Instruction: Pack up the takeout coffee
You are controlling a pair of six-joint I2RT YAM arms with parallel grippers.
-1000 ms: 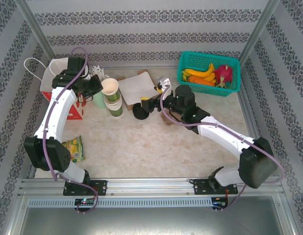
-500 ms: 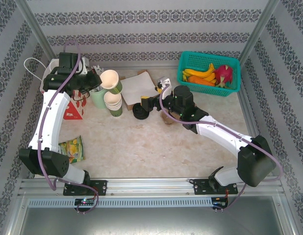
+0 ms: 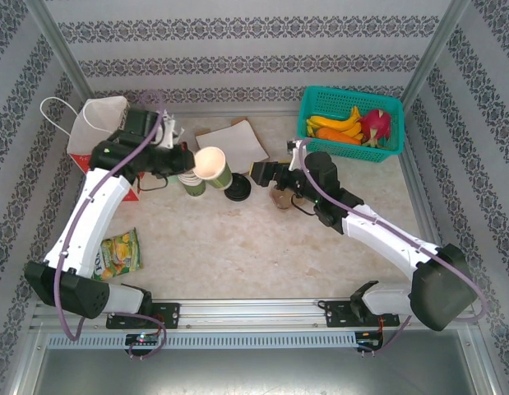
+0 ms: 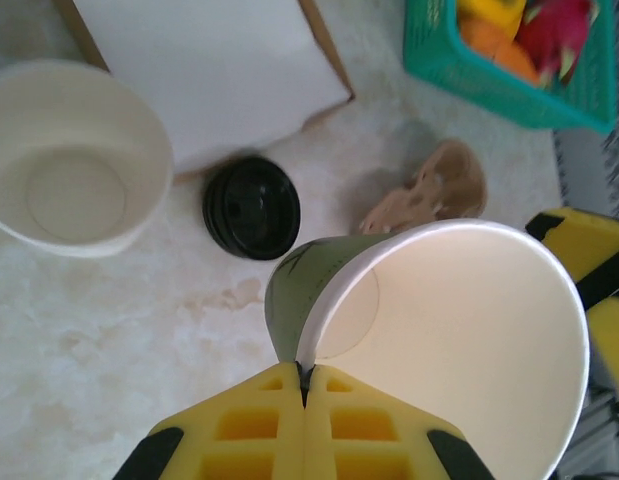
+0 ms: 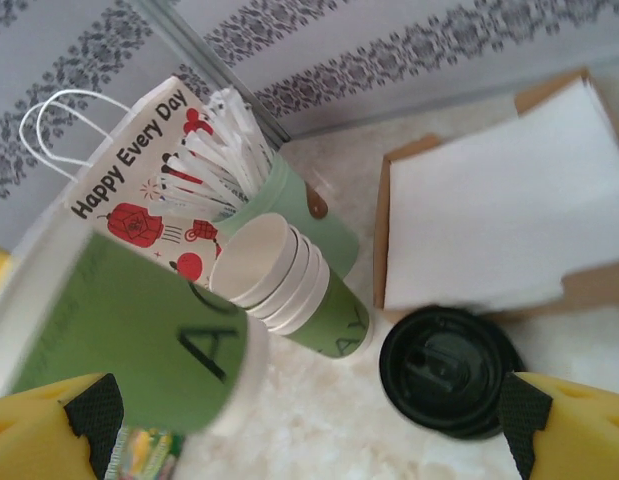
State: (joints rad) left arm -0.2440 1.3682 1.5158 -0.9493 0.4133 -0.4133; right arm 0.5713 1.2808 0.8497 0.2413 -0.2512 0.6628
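The takeout coffee is out of view. My left gripper point(image 3: 191, 159) point(image 4: 306, 378) is shut on the rim of a lidless green paper cup point(image 3: 211, 164) point(image 4: 439, 320) point(image 5: 129, 340), which hangs tilted above the table with its cream inside showing. Just right of it lies a stack of black lids point(image 3: 237, 188) point(image 4: 251, 207) point(image 5: 449, 370). A stack of lidless green cups point(image 3: 192, 183) point(image 4: 74, 155) point(image 5: 299, 290) stands below the held cup. My right gripper point(image 3: 262, 171) point(image 5: 309, 440) is open with nothing in it, a little right of the lids and facing them.
A printed paper bag point(image 3: 102, 123) point(image 5: 139, 170) and a pale green cup of white sticks point(image 3: 167, 129) point(image 5: 289, 200) stand at the back left. Further right are a cardboard tray of white paper point(image 3: 233, 141) point(image 4: 204, 70), a brown lump point(image 3: 280, 199) and a teal fruit basket point(image 3: 307, 103); a snack packet point(image 3: 121, 251) lies at the front left.
My left gripper lifted the top cup off the stack and carried it right, tilting it. The right gripper drew back to the right, away from the lids.
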